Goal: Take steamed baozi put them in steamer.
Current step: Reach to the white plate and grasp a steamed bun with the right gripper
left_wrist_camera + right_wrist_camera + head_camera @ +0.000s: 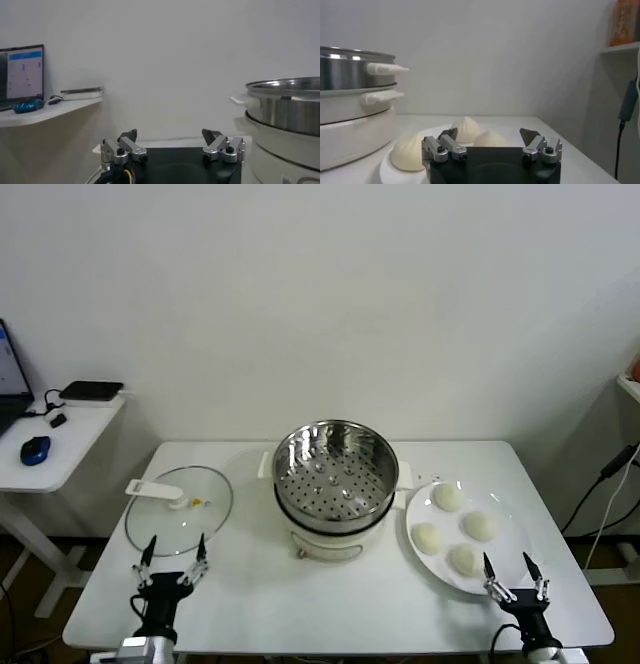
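The left gripper (172, 142) is sitting with its fingers spread wide apart, facing a white wall, while the steel steamer (285, 107) is standing off to one side and a laptop (21, 74) is glowing on a side desk (47, 111).

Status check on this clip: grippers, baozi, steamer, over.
Left gripper open, near the glass lid. Right gripper open at the plate. Four baozi on plate. Steamer uncovered, empty.

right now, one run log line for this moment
baozi: four on plate | steamer: empty | left pincer: open, by lid | right pincer: open, near plate
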You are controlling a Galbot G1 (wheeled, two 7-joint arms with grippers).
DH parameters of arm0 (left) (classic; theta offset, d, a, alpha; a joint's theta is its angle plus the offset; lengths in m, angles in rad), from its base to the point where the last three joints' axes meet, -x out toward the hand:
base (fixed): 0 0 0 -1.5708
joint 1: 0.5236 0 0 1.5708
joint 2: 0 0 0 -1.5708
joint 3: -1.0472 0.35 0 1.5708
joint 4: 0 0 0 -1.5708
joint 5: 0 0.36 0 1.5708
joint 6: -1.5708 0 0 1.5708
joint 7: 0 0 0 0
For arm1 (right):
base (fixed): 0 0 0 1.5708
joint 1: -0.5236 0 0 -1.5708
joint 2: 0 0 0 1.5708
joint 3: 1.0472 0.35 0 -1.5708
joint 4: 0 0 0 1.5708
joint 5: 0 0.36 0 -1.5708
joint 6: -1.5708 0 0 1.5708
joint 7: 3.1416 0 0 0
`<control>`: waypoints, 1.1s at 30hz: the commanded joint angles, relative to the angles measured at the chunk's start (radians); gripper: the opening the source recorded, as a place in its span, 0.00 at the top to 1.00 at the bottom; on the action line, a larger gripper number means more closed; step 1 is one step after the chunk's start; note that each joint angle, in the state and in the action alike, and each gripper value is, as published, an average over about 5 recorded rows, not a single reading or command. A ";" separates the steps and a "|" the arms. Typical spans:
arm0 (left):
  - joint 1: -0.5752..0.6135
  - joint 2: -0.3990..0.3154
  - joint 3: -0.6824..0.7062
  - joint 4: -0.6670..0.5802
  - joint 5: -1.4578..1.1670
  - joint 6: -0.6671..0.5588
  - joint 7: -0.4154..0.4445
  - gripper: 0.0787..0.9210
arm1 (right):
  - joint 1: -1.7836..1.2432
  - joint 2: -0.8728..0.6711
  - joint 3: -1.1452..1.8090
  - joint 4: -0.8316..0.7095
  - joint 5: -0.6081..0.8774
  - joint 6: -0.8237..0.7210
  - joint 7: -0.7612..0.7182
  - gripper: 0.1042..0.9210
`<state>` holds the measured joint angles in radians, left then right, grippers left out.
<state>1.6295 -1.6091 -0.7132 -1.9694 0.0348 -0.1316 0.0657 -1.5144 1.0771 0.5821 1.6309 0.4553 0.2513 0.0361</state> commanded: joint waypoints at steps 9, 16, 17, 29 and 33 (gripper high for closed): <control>-0.004 -0.049 0.004 0.003 0.009 -0.007 0.011 0.12 | 0.436 -0.091 -0.124 -0.024 -0.036 -0.447 0.023 0.12; -0.001 -0.049 0.008 0.005 0.010 -0.012 0.015 0.12 | 0.701 -0.232 -0.308 -0.021 -0.265 -0.822 -0.187 0.12; 0.000 -0.049 0.011 0.006 0.012 -0.014 0.017 0.12 | 0.729 -0.266 -0.340 -0.018 -0.295 -0.865 -0.236 0.12; 0.010 -0.049 0.033 0.023 0.048 -0.054 0.030 0.12 | 1.237 -0.661 -0.958 -0.109 -0.373 -0.777 -0.739 0.12; 0.011 -0.049 0.038 0.034 0.057 -0.068 0.033 0.12 | 1.541 -0.659 -1.290 -0.192 -0.344 -0.673 -0.861 0.12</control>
<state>1.6402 -1.6092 -0.6768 -1.9402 0.0865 -0.1899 0.0980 -0.2895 0.5565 -0.3764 1.4833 0.1527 -0.4210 -0.6289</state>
